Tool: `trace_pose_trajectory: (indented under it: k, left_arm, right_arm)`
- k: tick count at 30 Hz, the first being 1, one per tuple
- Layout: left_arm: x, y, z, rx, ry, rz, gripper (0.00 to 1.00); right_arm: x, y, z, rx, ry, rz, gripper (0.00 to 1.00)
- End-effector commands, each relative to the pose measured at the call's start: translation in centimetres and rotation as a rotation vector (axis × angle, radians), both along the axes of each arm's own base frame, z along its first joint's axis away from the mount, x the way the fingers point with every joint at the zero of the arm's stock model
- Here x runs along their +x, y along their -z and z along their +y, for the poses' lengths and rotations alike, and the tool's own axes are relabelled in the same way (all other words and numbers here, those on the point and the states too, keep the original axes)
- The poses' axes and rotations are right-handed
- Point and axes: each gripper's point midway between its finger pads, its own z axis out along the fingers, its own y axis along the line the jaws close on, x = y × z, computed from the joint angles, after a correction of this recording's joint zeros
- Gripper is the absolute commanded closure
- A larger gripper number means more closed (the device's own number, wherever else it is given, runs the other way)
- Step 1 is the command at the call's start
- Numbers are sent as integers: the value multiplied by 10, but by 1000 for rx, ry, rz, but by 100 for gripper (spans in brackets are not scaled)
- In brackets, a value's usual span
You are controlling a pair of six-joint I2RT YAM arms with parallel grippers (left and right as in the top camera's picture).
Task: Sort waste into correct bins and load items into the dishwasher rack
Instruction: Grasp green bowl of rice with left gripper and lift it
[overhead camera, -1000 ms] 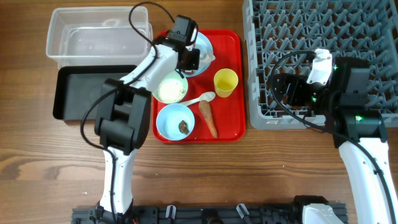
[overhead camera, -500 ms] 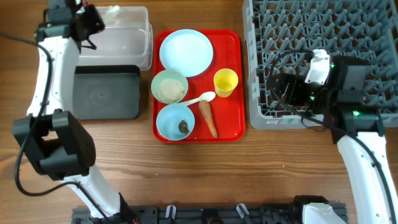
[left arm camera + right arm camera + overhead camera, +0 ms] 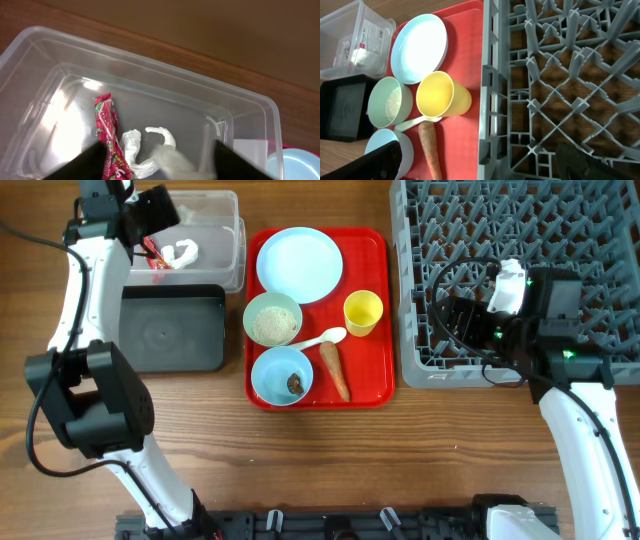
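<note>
Altogether one plate point(image 3: 299, 264), two bowls point(image 3: 273, 319) point(image 3: 281, 375), one cup point(image 3: 362, 312), one spoon point(image 3: 318, 339), one carrot point(image 3: 334, 371)

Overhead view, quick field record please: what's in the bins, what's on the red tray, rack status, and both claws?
clear tub: red wrapper and crumpled white paper inside
black tray: nothing visible in it
red tray: plate, rice bowl, bowl with brown scrap, yellow cup, spoon, carrot
rack: no dishes visible
left claw: open, above the tub
right claw: open, at the rack's edge beside the red tray
</note>
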Motion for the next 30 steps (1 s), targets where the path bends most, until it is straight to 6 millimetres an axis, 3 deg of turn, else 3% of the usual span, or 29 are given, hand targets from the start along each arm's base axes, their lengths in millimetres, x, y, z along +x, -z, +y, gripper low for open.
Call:
trace_pose_trajectory:
  k: [1, 3, 4, 5, 6, 10, 13, 14, 16, 17, 19, 22, 24, 25, 27, 30]
  left_arm:
    - [-2, -21, -15, 44, 121, -36, 83]
    - [-9, -15, -19, -54, 84, -3, 96]
    - [-20, -5, 0, -238, -216, 44, 88]
    - [-21, -4, -1, -315, -275, 46, 86]
    - [-15, -9, -12, -360, -223, 26, 80]
    - [-13, -22, -56, -268, 125, -4, 57]
    - [-41, -33, -102, -163, 305, 56, 30]
    - [-54, -32, -116, -150, 337, 99, 26]
    - [-86, -18, -154, -150, 399, 233, 29]
    - [-97, -9, -167, -139, 419, 282, 35]
    - [-119, 4, -195, -115, 474, 363, 39]
    - [-146, 26, -240, -81, 572, 426, 36]
    - [-159, 51, -255, -9, 596, 458, 37]
    - [-164, 64, -260, 1, 576, 466, 44]
    - [-168, 84, -266, 25, 520, 459, 48]
    - [-170, 99, -272, 68, 483, 434, 52]
  right_arm:
    - [3, -6, 5, 19, -10, -7, 0]
    - [3, -6, 5, 19, -10, -8, 0]
    - [3, -6, 5, 19, -10, -7, 0]
    - [3, -6, 5, 18, -10, -8, 0]
    - [3, -6, 5, 18, -10, -8, 0]
    - [3, -7, 5, 18, -10, -9, 0]
    - [4, -7, 5, 18, -10, -11, 0]
    - [4, -7, 5, 18, -10, -11, 0]
    - [4, -7, 5, 19, -10, -12, 0]
    - [4, -7, 5, 19, -10, -12, 0]
    - [4, -7, 5, 18, -10, -11, 0]
    - [4, -7, 5, 19, -10, -11, 0]
    - [4, -7, 5, 19, -10, -10, 0]
    - [4, -7, 5, 19, -10, -10, 0]
    - [4, -7, 5, 19, -10, -10, 0]
    - [4, -7, 5, 19, -10, -10, 0]
